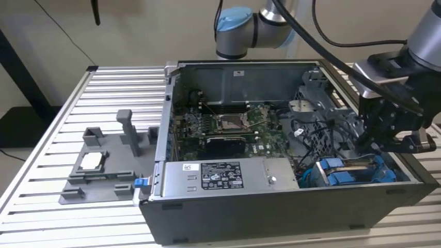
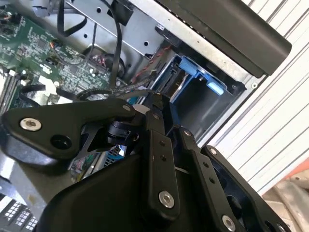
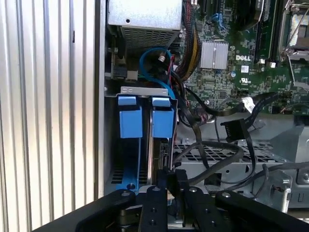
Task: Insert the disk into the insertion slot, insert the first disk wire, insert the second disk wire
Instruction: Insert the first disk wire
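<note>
Disk status: the flat silver-grey hard drive (image 3: 161,125) in its bright blue plastic carrier sits inside the dark-grey sheet-metal drive cage (image 3: 145,90), beside a second blue carrier (image 3: 130,123). My black end effector (image 3: 171,177) hangs close over it; it stands nearly closed.

The computer case (image 1: 276,217) stands on the surface (image 1: 117,88), with a fixture (image 1: 103,165) at the exterior view's left. Inside, the insertion slot (image 1: 351,173) adjoins the power supply (image 1: 220,175) on the exterior view's right.
</note>
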You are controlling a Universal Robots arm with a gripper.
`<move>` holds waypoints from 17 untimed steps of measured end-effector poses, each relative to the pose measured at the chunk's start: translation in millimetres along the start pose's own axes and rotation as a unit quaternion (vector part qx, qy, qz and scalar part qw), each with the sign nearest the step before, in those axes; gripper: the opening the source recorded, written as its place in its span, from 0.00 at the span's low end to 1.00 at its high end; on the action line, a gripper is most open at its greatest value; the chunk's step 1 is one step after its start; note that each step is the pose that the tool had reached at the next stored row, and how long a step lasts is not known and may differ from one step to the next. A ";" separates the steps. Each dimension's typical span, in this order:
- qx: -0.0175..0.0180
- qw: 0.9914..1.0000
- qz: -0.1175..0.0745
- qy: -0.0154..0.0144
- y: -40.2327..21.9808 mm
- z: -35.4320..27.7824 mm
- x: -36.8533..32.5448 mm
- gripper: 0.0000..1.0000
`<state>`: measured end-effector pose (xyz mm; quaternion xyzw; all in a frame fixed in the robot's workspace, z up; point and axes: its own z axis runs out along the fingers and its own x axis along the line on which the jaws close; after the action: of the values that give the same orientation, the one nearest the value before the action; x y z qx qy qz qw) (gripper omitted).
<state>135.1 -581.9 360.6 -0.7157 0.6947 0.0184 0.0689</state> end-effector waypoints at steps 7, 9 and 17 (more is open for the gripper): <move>0.000 1.000 0.000 -0.001 -5.9 11.9 1.7 0.20; 0.000 1.000 0.000 -0.001 -6.8 14.8 2.0 0.20; 0.000 1.000 0.000 0.002 -9.0 19.9 2.7 0.20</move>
<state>145.5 -581.9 341.2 -0.7158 0.6949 0.0171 0.0675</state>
